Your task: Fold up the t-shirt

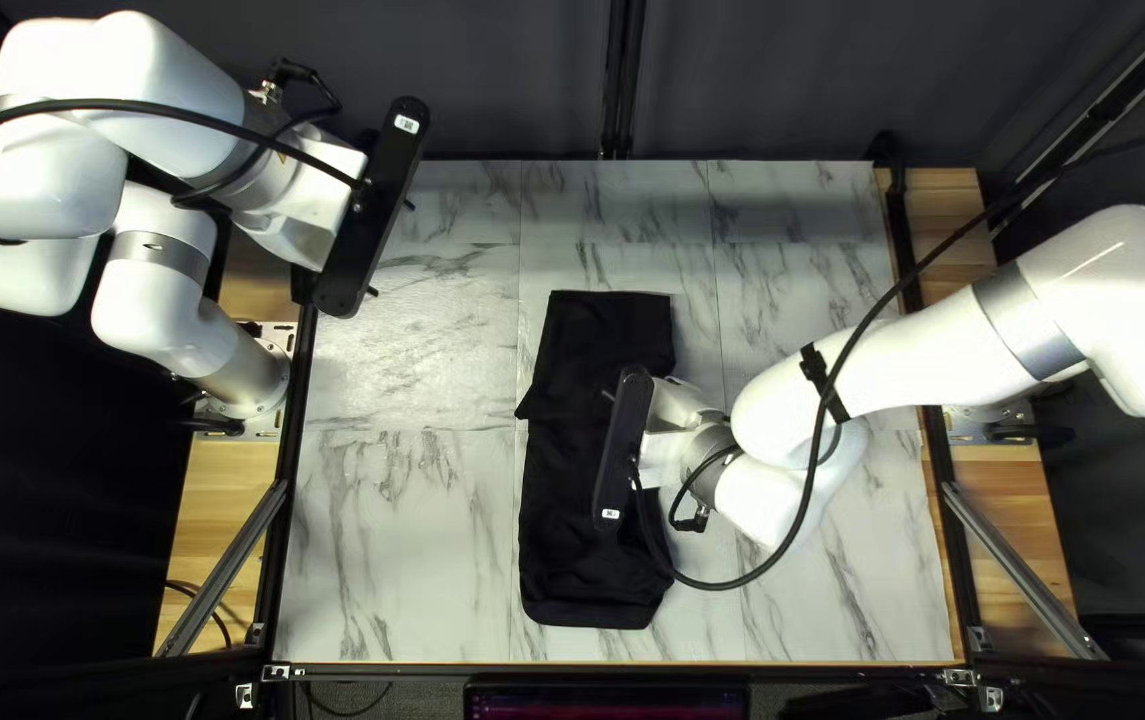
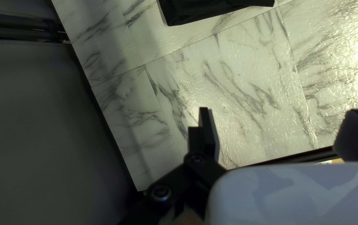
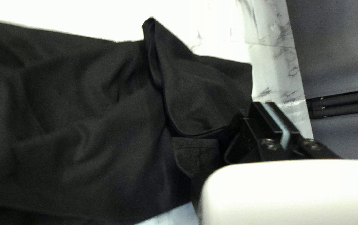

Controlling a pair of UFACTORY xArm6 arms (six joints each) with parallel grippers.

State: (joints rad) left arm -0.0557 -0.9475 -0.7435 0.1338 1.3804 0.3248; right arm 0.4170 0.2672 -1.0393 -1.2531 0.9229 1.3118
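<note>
Marbled tabletop point(image 1: 399, 534) bears t-shirt point(image 1: 586, 574) — right arm point(image 1: 919, 360) overhangs it.

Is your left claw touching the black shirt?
Apart. The left wrist view shows bare table between my left claw and the black shirt, which lies farther ahead.

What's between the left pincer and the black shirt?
Just bare marble-patterned tabletop, as the left wrist view shows; the shirt lies ahead of the left pincer.
</note>
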